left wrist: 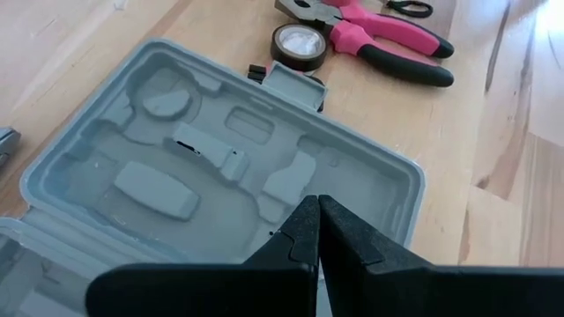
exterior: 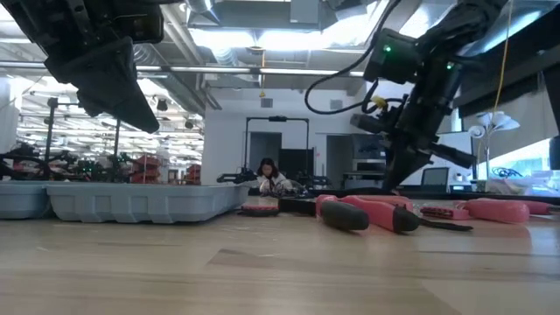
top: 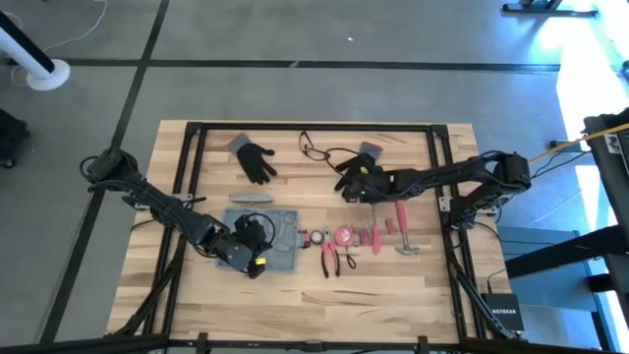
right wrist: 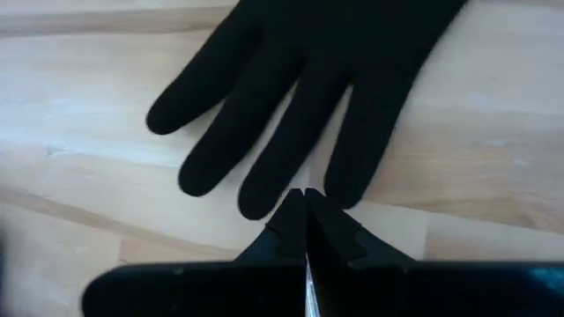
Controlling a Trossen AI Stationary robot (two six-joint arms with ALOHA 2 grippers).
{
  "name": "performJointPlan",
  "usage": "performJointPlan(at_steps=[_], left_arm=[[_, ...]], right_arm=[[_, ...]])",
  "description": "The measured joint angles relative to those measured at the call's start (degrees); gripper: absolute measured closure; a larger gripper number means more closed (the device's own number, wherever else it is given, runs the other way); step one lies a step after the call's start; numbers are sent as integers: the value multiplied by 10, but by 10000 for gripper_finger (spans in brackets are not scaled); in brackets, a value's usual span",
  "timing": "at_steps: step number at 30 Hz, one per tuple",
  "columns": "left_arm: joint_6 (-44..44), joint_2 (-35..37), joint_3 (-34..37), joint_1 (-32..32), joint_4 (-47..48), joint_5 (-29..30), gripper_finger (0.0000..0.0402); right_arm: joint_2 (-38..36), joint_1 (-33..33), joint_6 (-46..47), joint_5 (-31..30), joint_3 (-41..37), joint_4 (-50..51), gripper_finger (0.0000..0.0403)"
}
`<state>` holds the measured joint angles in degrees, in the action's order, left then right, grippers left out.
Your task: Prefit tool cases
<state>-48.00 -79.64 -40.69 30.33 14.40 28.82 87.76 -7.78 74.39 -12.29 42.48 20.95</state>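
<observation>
The blue-grey tool case (top: 280,236) lies open and flat on the table, its moulded recesses (left wrist: 220,167) facing up. My left gripper (left wrist: 315,210) is shut and hangs over the case's near part (top: 257,262); in the low view it (exterior: 140,118) is well above the case's wall (exterior: 131,201). My right gripper (right wrist: 305,201) is shut and points steeply down at the fingertips of a black glove (right wrist: 308,79), which lies flat toward the back of the table, just right of the middle (top: 356,165). My right gripper's shut fingertips stand right at the ends of the glove's fingers (right wrist: 264,189), coming from above. I cannot tell whether they touch the glove. The glove lies flat on the table.
Right of the case lie a tape roll (top: 319,237), pink pliers (top: 330,258), a pink tape measure (top: 344,236) and a pink hammer (top: 403,231). A second black glove (top: 256,159), a slim grey bar (top: 253,198) and glasses (top: 314,149) lie farther back.
</observation>
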Motion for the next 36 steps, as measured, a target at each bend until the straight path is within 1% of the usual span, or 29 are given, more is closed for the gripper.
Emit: performJointPlan(at_steps=[5, 10, 21, 36], left_arm=[[4, 0, 0, 0, 0, 0, 401], [-10, 0, 0, 0, 1, 0, 401], [-16, 0, 0, -1, 0, 4, 402], [-26, 0, 0, 0, 0, 7, 401]], right_arm=[[28, -10, -18, 30, 0, -10, 403], [46, -9, -18, 34, 0, -36, 403], [48, -22, -46, 30, 0, -33, 403], [48, -20, -74, 70, 0, -32, 403]])
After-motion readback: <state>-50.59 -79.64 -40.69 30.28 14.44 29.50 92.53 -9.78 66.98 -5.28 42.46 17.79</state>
